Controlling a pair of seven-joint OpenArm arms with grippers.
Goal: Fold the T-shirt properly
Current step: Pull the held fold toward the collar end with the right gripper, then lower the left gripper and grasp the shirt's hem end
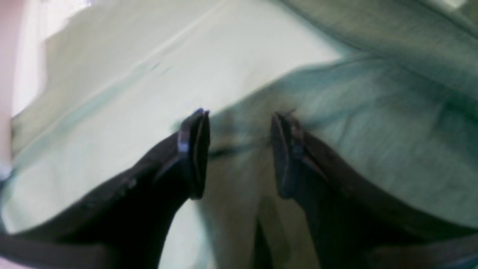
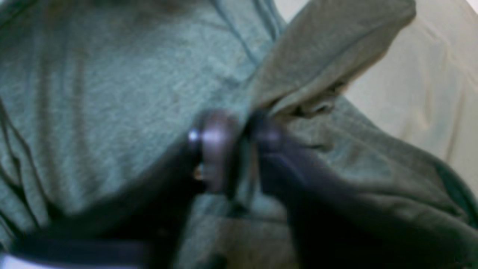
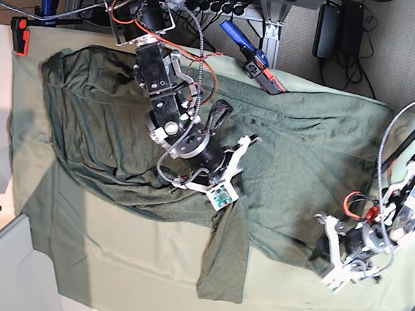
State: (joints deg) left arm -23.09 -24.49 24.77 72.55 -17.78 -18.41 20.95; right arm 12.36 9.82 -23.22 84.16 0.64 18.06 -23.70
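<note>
Pale mint-green cloth [image 3: 109,264] covers the table, and beyond its far edge, toward twelve o'clock in the base view, lie cables [image 3: 207,1], dark power bricks [image 3: 326,27] and a blue-handled tool [image 3: 244,45] on grey flooring. Across the cloth spreads the T-shirt [image 3: 85,129], a dark heathered olive knit, heavily wrinkled, reaching from about nine o'clock to about four o'clock, with one narrow flap [image 3: 225,260] hanging down toward six o'clock. Over the middle of the shirt the right gripper [image 3: 223,179] reaches in from eleven o'clock; in the right wrist view its fingers [image 2: 214,149] stand slightly apart with a ridge of shirt fabric [image 2: 244,164] running up between them, and a raised fold [image 2: 328,48] lifts toward one o'clock just past the tips. That view is blurred, so I cannot tell whether the fingers pinch the fabric or only straddle it. At four o'clock in the base view the left gripper [image 3: 333,259] sits at the shirt's edge. Its wrist view shows the two dark fingers [image 1: 194,153] clearly parted, with the shirt's hem [image 1: 239,127] lying on the cloth in the gap between them and nothing clamped.
</note>
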